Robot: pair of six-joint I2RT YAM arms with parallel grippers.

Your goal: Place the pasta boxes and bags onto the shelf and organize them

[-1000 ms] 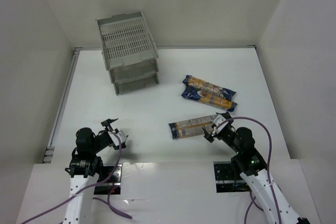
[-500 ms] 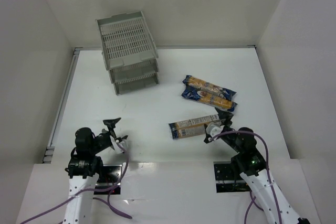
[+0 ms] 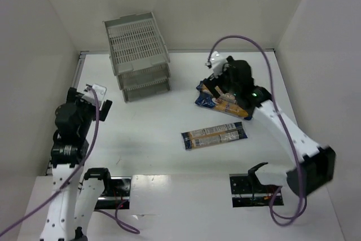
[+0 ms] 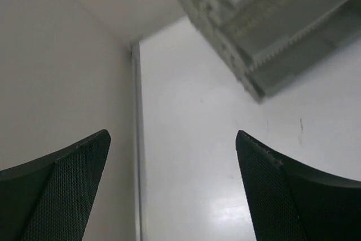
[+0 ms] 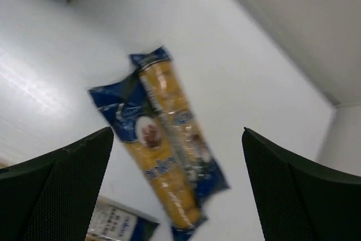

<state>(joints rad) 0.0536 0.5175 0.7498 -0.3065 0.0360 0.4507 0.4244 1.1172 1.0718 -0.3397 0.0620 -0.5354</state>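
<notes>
Two pasta bags (image 3: 233,107) lie side by side at the right middle of the table, blue ends and orange pasta showing. My right gripper (image 3: 218,88) hovers over them, open; in the right wrist view the pair (image 5: 167,150) lies between and beyond the spread fingers (image 5: 62,190), untouched. A third packet (image 3: 214,135) lies alone nearer the arm bases, and its corner (image 5: 115,225) shows in the right wrist view. The grey three-tier shelf (image 3: 138,55) stands at the back left. My left gripper (image 3: 97,101) is raised at the left, open and empty, facing the shelf (image 4: 265,32).
White walls enclose the table on the left, back and right. A metal strip (image 4: 137,139) runs along the left wall's foot, close to the left gripper. Bare white tabletop (image 3: 146,128) lies between the shelf and the lone packet.
Both arms have lifted from near their bases. The right arm swung far out over the two paired packets. The left arm rose and moved toward the left wall.
</notes>
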